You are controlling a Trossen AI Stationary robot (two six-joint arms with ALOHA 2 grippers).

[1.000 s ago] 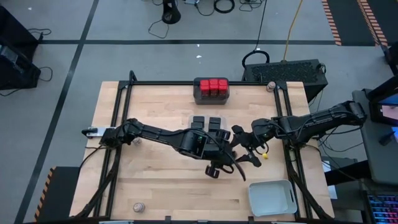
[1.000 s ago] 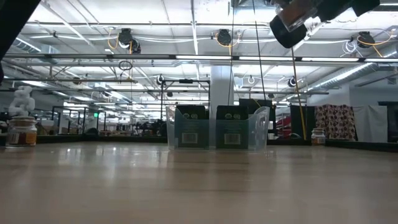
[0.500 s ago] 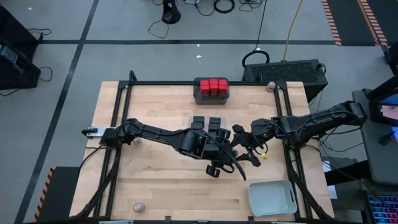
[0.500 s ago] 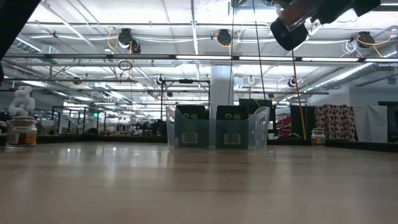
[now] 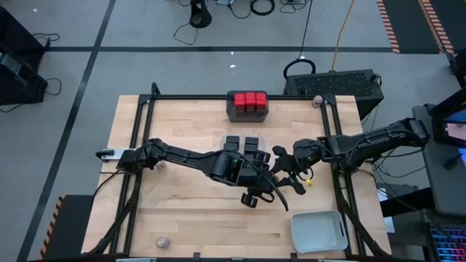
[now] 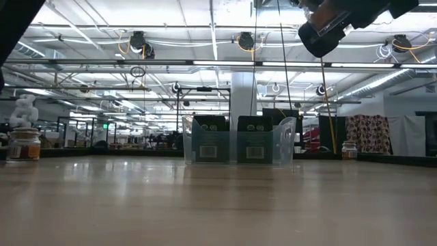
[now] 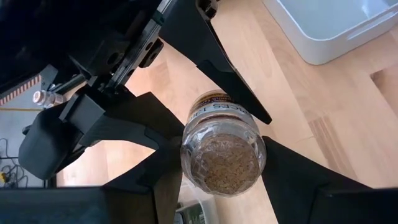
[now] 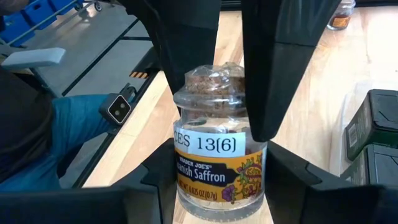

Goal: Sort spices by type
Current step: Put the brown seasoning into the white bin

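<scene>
Clear saffron jar [image 8: 219,155] mid-air: left gripper [image 7: 217,165] clamps it, right gripper [image 8: 214,168] apparently clamps too.

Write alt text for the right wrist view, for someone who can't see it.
A small clear saffron jar stands upright between two pairs of dark fingers, the right pincer around its lower body and the left pincer at its neck, above a wooden table. Black boxes sit at one edge.

Grey taped floor [image 5: 73,80], ceiling strip lights [image 6: 205,63]
</scene>
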